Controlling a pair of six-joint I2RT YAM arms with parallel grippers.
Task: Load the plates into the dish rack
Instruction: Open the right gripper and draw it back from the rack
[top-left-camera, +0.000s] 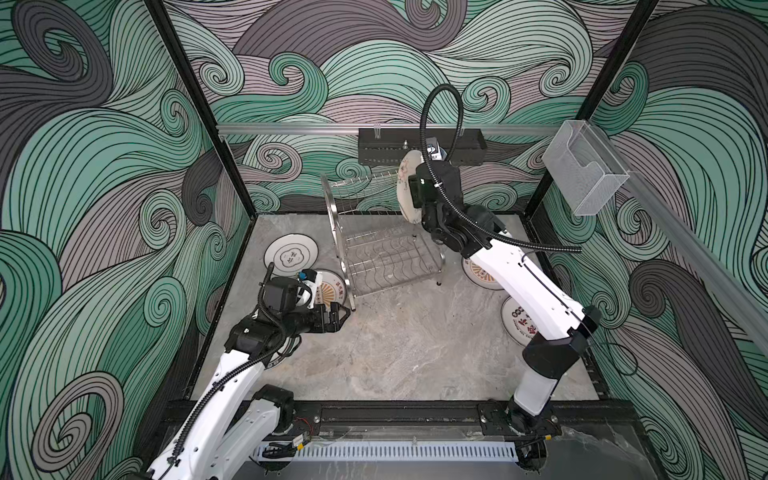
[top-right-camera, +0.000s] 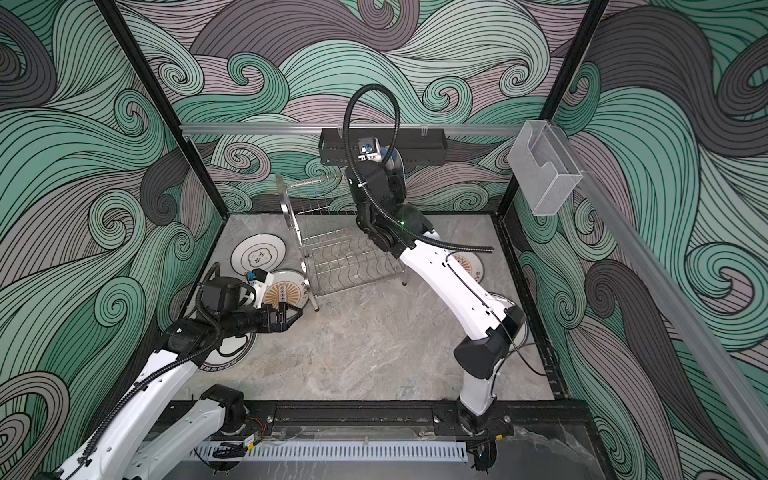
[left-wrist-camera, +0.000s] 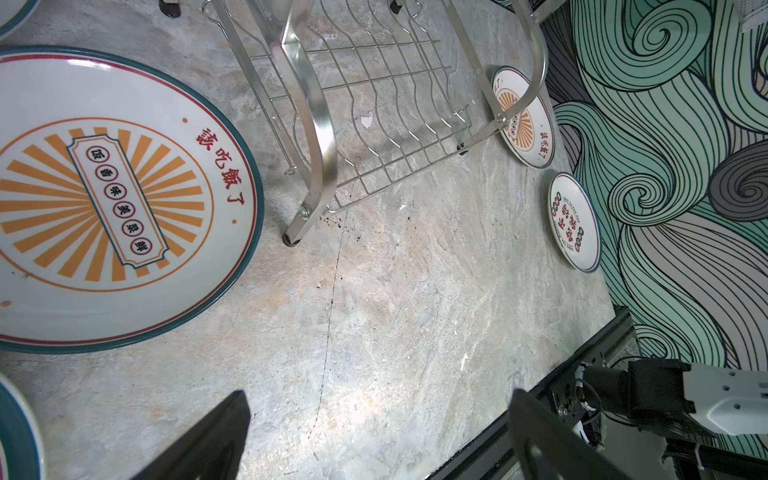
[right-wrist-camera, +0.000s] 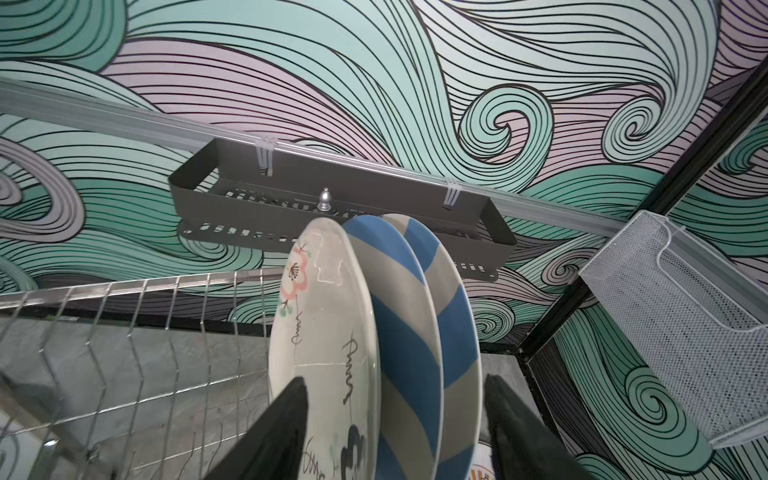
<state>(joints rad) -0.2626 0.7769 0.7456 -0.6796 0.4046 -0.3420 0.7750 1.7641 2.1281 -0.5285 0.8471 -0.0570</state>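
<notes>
The dish rack (top-left-camera: 374, 253) (right-wrist-camera: 124, 332) stands at the back of the table. A cream doodle plate (right-wrist-camera: 324, 324) (top-left-camera: 404, 187) and two blue-and-white striped plates (right-wrist-camera: 399, 316) stand on edge in its upper tier. My right gripper (right-wrist-camera: 395, 382) is open astride their rims, its fingers spread wider than all three. Lying flat on the table are a black-cloud plate (top-left-camera: 291, 255), an orange-sunburst plate (left-wrist-camera: 104, 199) (top-right-camera: 286, 291), a second sunburst plate (top-left-camera: 478, 276) and a red-black character plate (left-wrist-camera: 573, 222). My left gripper (left-wrist-camera: 378, 401) (top-left-camera: 345, 318) hovers open and empty beside the near sunburst plate.
A teal-rimmed plate (top-right-camera: 232, 353) lies partly under my left arm. A black perforated tray (top-left-camera: 419, 149) hangs on the back wall just behind the racked plates. A white mesh box (top-left-camera: 582, 174) hangs on the right rail. A black frame (top-left-camera: 395, 411) borders the table's front.
</notes>
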